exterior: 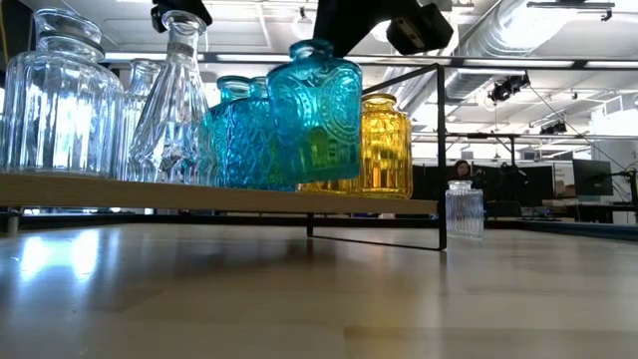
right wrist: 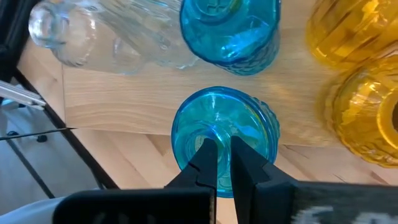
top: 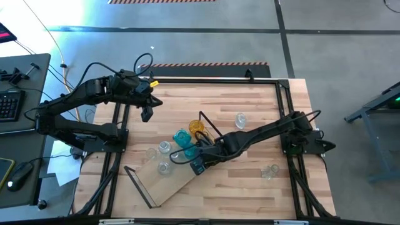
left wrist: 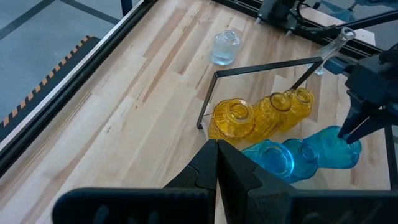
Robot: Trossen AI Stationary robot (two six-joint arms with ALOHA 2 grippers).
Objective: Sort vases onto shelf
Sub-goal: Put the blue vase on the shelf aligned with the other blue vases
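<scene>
The shelf [top: 164, 184], a light-wood board with black wire end frames, lies slantwise mid-table. On it stand amber vases [left wrist: 233, 118], two teal vases [right wrist: 229, 25] and clear vases [exterior: 50, 95]. My right gripper [right wrist: 219, 158] is shut on another teal vase [exterior: 314, 110] at the board's long edge. Over the far left of the table, my left gripper [left wrist: 217, 174] hangs shut on nothing, away from the shelf. My right gripper has the teal vase by the rim of its mouth [right wrist: 217, 132], pinched between the two fingertips. The fingers come from above, slanting down. The vase stands upright, its base half over the board's edge [right wrist: 124, 127]. Whether it rests on the board, I cannot tell.
Two small clear vases stand loose on the table, one [top: 240, 119] toward the far side and one [top: 270, 170] toward the right. Black frame rails [top: 284, 106] run round the tabletop. A desk with a keyboard [top: 7, 103] stands beyond the left edge.
</scene>
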